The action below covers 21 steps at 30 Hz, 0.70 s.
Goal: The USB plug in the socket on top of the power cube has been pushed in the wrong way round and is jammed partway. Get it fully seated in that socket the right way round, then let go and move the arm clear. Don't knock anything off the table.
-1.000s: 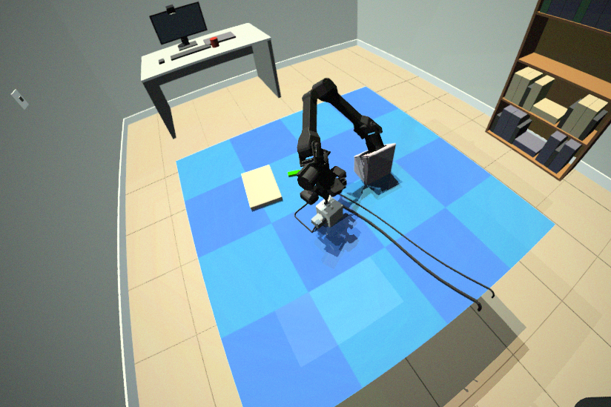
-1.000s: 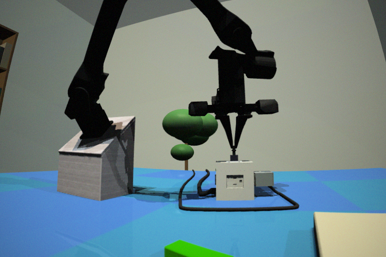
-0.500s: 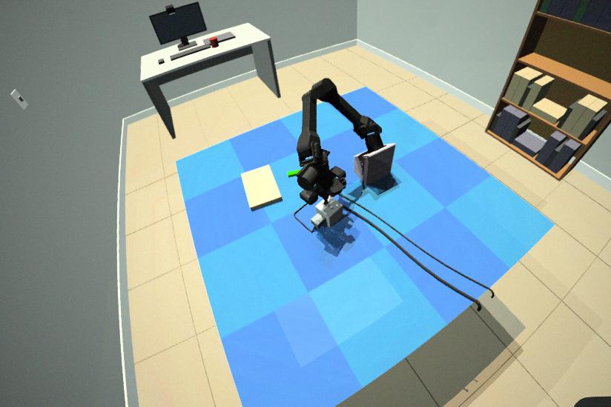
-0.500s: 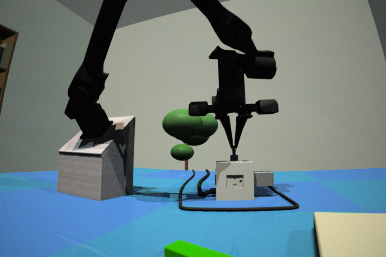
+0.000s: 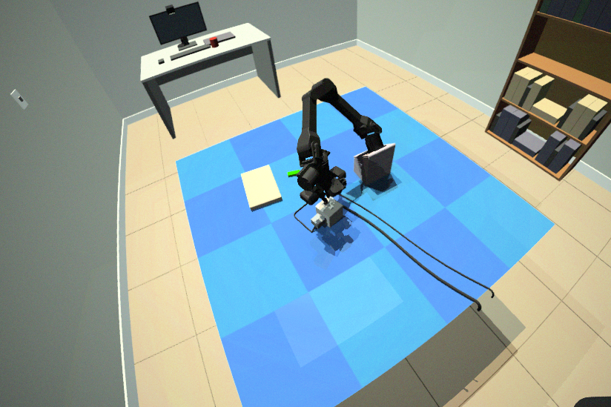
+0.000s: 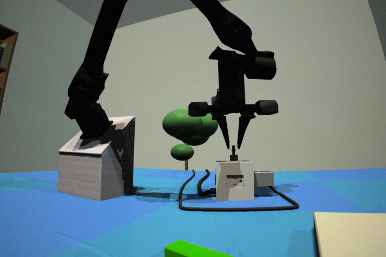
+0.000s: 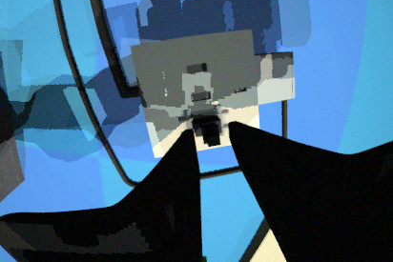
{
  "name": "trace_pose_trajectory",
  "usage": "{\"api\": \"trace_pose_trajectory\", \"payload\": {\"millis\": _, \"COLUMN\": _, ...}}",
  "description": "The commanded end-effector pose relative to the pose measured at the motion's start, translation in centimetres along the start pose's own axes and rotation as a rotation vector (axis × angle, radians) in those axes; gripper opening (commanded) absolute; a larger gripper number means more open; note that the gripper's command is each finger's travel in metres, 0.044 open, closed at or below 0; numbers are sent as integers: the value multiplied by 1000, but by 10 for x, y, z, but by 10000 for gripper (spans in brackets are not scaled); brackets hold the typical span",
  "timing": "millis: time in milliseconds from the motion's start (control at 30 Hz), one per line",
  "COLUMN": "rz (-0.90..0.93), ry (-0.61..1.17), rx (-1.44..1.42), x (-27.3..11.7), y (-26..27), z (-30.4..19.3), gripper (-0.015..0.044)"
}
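Note:
The power cube [image 5: 334, 215] [image 6: 221, 187] [image 7: 159, 67] is a pale block standing on the blue mat. The small black USB plug [image 6: 233, 157] [image 7: 211, 137] stands upright in a socket on its top, near one edge. Its dark body and thin stem show above the top face. Its depth and which way round it is cannot be made out. My gripper [image 6: 233, 147] [image 7: 211, 133] points straight down over the cube. It is slightly open, with a fingertip on each side of the plug's stem and a visible gap on both sides.
A grey block adapter [image 6: 264, 178] [image 7: 276, 83] sticks out of the cube's side. Black cables [image 5: 415, 251] [image 6: 238, 209] run around the cube. A cream slab [image 5: 261, 187] [image 6: 351, 234] and a green bar [image 5: 294, 173] [image 6: 193, 250] lie nearby. The arm's wooden base [image 6: 78, 174] stands to one side.

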<state>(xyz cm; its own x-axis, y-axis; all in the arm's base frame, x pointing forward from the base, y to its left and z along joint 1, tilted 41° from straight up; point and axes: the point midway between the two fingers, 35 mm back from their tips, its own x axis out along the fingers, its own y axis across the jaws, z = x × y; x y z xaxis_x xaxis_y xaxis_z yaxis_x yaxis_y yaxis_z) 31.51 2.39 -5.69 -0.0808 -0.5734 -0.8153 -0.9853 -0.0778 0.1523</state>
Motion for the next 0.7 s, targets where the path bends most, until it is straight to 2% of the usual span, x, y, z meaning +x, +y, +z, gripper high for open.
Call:
{"api": "trace_pose_trajectory", "payload": {"millis": 0, "rz": 0, "ry": 0, "rx": 0, "x": 0, "y": 0, "z": 0, "gripper": 95}}
{"api": "trace_pose_trajectory", "payload": {"millis": 667, "rz": -1, "ry": 0, "rx": 0, "x": -11, "y": 0, "z": 1, "gripper": 95}}
